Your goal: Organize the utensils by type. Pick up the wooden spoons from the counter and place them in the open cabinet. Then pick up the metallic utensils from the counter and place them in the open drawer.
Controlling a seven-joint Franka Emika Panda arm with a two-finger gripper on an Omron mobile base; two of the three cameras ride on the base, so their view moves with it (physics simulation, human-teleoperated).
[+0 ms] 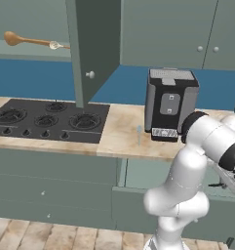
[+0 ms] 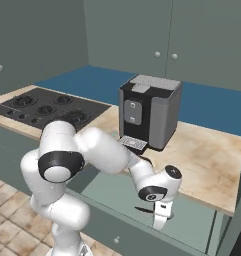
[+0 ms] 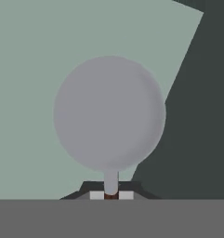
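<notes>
Pincer (image 2: 161, 218) hangs low over the open drawer (image 2: 142, 200), pointing down, jaws pinched shut on the neck of a metal utensil (image 3: 109, 116): hand view has its round grey head dead centre, thin stem running down between the finger tips (image 3: 126, 195), a dab of dark red-brown at the nip. Drawer floor behind it is plain grey-green, dark wall to one side.

Handling, as judged: light, stiff, smooth metal, prob slippery. Grip sits at the neck, so the head hangs free beyond the tips and could pivot if the hold is loose. Not fragile, a short drop into the drawer should do no harm. Handle end hidden behind the tips; can't tell its length.

Second metal piece, the pale blue-grey spoon (image 1: 139, 134), lies on the surface (image 1: 124, 132) just beside the coffee machine (image 1: 168, 105), between it and the cooktop (image 1: 48, 119). Thin, flat to the stone, so hard to get under; best taken across the handle mid-way.

Large wooden spoon (image 1: 26, 40) lies on the shelf of the open cabinet (image 1: 97, 49), with a small pale bit (image 1: 54, 45) at its handle end, perhaps the small spoon, too tiny to be sure.

Hard to read: in right base view the utensil in the pincer is barely a sliver; in left base view the hand is cut off at frame edge; drawer depth & any contents unclear
</notes>
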